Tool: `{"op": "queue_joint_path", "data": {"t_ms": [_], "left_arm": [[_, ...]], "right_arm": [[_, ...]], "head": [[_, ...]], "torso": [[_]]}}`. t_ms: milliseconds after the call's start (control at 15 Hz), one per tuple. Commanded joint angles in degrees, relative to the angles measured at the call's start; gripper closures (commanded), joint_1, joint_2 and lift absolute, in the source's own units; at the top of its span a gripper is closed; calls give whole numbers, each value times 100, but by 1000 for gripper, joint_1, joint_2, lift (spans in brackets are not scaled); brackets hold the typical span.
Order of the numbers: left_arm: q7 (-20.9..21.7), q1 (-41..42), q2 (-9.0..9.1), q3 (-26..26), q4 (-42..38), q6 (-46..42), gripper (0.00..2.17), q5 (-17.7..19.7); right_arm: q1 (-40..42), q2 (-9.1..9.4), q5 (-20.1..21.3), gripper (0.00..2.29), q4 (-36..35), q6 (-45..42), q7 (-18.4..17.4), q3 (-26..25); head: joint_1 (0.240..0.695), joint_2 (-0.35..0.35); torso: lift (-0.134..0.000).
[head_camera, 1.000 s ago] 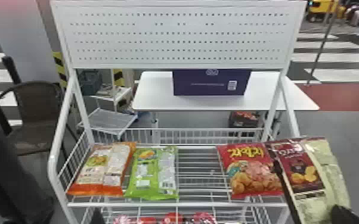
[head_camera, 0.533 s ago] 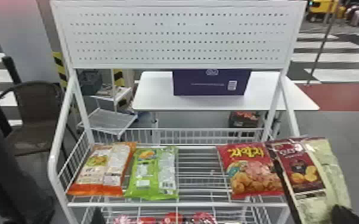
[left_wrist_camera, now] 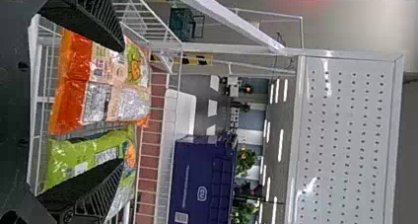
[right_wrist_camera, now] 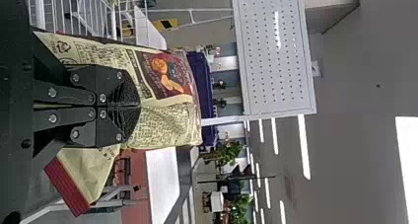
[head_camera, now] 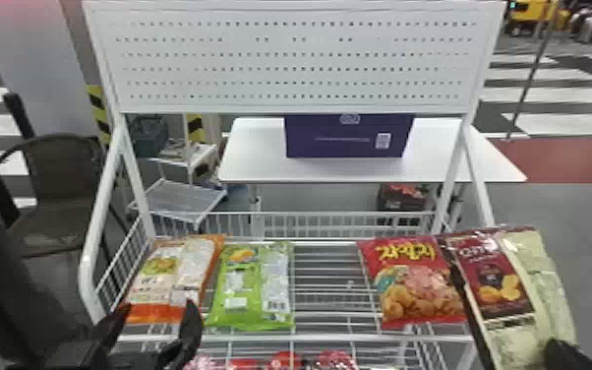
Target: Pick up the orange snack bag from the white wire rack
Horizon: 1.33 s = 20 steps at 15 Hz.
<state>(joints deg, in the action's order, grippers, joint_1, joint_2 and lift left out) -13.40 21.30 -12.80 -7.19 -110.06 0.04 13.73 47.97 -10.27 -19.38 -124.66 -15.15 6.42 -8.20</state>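
The open black left gripper [head_camera: 158, 307] has moved further into view at lower left, likely for the orange plastic bag [head_camera: 174, 278]; black right gripper [right_wrist_camera: 137, 105] clamps a cream-and-maroon packet [head_camera: 499, 283].

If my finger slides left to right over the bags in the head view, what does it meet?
Orange snack bag → green bag → red bag → cream-and-maroon bag in the right tool.

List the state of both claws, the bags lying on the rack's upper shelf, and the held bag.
Left claw: open, empty
Right claw: closed on the cream bag
Orange snack bag: lying, ungripped
Green bag: lying, ungripped
Red bag: lying, ungripped
Cream bag: gripped, tilted
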Motion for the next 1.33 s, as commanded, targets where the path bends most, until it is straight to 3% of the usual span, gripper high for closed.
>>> {"op": "queue_joint_path", "data": {"t_ms": [0,267,467,733,1000,1133,1200,1267], "left_arm": [[-23,-750,84,-72,758,81,90,-2],[-49,-1690,84,-81,1909,98,90,77],[-5,-2024,76,-46,2331,362,90,68],[48,-2147,41,-2,2419,626,107,42],[118,-2279,49,16,2463,1153,259,33],[92,-2279,58,60,2454,1329,876,60],[30,-2244,49,77,2437,1329,1470,68],[-31,-2209,58,77,2402,1311,1878,77]], "right_arm": [[10,7,13,2256,3,-18,0,21],[2,-2,-22,2256,29,-35,9,3],[-7,7,-22,2256,38,-18,18,3],[-7,33,-13,2256,55,-18,26,-6],[-7,25,-22,2256,55,-18,26,-23],[2,7,-22,2256,55,-18,26,-32],[2,7,-22,2256,55,-18,26,-32],[2,-2,-22,2256,55,-18,26,-23]], "head": [[499,0],[499,0],[499,0],[499,0],[499,0],[499,0],[499,0],[499,0]], "torso": [[0],[0],[0],[0],[0],[0],[0],[0]]}}
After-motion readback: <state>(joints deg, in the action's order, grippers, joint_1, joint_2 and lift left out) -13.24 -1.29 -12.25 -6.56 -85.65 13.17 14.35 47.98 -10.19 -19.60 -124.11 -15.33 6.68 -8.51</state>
